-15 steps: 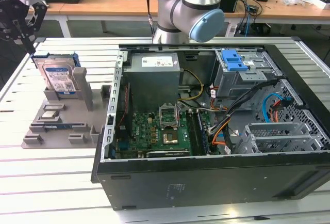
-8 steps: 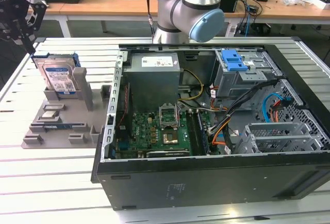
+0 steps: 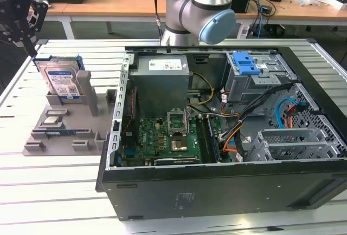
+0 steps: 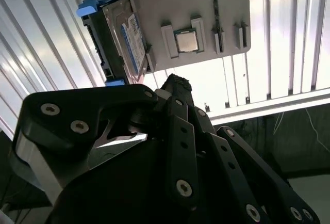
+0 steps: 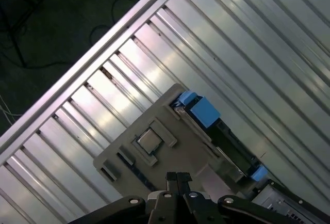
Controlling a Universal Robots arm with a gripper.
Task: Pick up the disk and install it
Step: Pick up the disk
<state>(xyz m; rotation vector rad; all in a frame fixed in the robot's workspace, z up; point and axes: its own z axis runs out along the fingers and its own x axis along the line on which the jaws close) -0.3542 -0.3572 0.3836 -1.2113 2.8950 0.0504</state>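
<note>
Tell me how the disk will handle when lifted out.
Likely stiff: the disk is a flat metal slab. Probably heavy for its size. It stands on edge in the holder, so a sideways push could tip or jam it.

We'd call this a robotics lab / workshop, not a home or shop. Evidence: the gripper (image 3: 30, 43) hangs over a slatted aluminium table (image 3: 54, 181), w/ a grey parts fixture (image 3: 65, 132) just below it. Farther off on the same table lies an open PC case (image 3: 217, 186), its motherboard (image 3: 162, 137) & wiring exposed. The industrial arm (image 3: 200, 7) rises at the table's far edge. Behind it are wooden desks (image 3: 108, 7) w/ cables & misc. electronics. In the first wrist view, past the table edge, we see dark floor (image 5: 41, 17) w/ loose cords.
</note>
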